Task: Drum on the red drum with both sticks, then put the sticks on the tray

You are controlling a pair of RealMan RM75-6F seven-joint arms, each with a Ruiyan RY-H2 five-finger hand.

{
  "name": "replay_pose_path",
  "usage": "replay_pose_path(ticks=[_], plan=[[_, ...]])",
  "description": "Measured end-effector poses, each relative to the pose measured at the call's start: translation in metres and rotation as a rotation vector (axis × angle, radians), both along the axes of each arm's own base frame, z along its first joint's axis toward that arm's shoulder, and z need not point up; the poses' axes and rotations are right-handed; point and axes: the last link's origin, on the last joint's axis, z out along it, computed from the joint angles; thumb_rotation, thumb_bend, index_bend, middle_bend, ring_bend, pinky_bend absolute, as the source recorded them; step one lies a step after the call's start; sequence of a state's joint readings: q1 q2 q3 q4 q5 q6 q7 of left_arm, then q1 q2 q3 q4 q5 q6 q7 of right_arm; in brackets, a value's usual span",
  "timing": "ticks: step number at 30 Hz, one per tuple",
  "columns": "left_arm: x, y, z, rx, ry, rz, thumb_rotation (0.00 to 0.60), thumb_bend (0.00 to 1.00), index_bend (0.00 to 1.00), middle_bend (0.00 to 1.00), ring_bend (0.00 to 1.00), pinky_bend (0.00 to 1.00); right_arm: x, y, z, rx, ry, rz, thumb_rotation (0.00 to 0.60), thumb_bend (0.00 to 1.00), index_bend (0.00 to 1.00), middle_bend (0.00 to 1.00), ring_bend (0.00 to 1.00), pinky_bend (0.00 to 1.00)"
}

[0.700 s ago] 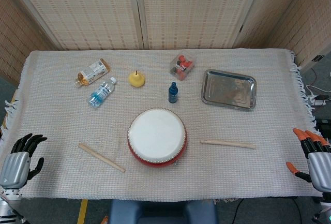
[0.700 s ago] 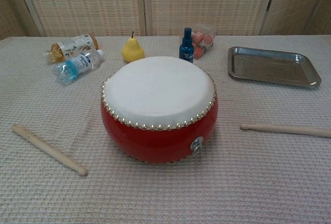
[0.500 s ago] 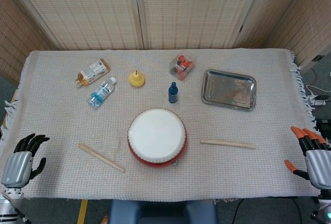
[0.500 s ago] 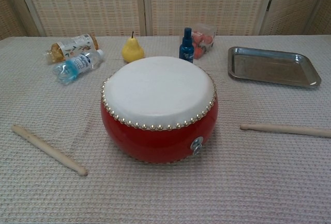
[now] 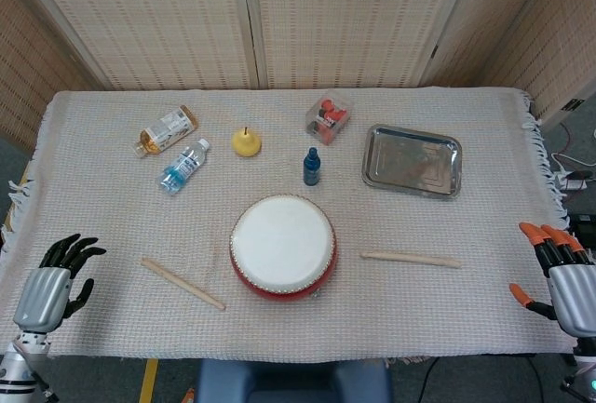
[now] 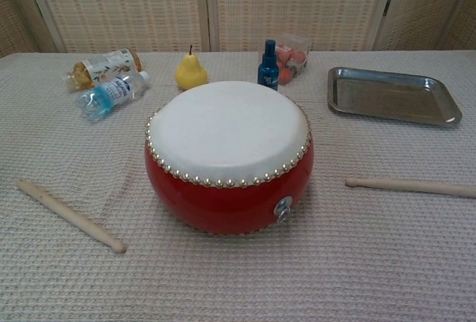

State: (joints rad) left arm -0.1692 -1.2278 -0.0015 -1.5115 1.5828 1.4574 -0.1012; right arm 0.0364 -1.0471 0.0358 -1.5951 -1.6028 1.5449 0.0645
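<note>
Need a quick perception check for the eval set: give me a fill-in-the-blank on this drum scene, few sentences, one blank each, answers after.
1. The steel tray holds ____ sticks.
2. Both sticks, the left stick and the right stick, lie on the ____.
3. The red drum has a ____ drumhead.
4. The left hand and right hand each hold ____.

Answers: no; cloth; white; nothing

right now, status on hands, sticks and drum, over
Left hand and right hand open at the near table corners. Both sticks flat on the cloth: left stick, right stick, flanking the red drum. Tray bare, nothing blocking.
</note>
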Motion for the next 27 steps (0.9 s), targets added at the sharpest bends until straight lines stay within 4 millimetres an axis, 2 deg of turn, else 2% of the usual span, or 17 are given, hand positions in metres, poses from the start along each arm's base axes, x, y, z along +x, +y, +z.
replay_pose_path(ticks=[7, 15, 20, 27], plan=[[0.016, 0.021, -0.033, -0.177, 0.062, -0.155, 0.600, 0.45, 0.35, 0.19, 0.10, 0.12, 0.005, 0.000, -0.001, 0.016, -0.008, 0.019, 0.600, 0.20, 0.07, 0.13, 0.00, 0.13], [0.020, 0.038, -0.074, -0.324, 0.104, -0.168, 0.600, 0.41, 0.31, 0.12, 0.03, 0.09, 0.007, 0.005, 0.001, 0.013, -0.015, 0.025, 0.600, 0.21, 0.07, 0.13, 0.00, 0.13], [0.022, 0.038, -0.091, -0.362, 0.146, -0.173, 0.600, 0.33, 0.33, 0.11, 0.01, 0.09, 0.009, 0.008, 0.002, 0.011, -0.017, 0.028, 0.600, 0.21, 0.07, 0.13, 0.00, 0.13], [0.026, 0.035, -0.114, -0.379, 0.129, -0.153, 0.600, 0.32, 0.39, 0.12, 0.02, 0.09, 0.010, 0.007, -0.001, 0.017, -0.029, 0.035, 0.600, 0.21, 0.07, 0.13, 0.00, 0.13]])
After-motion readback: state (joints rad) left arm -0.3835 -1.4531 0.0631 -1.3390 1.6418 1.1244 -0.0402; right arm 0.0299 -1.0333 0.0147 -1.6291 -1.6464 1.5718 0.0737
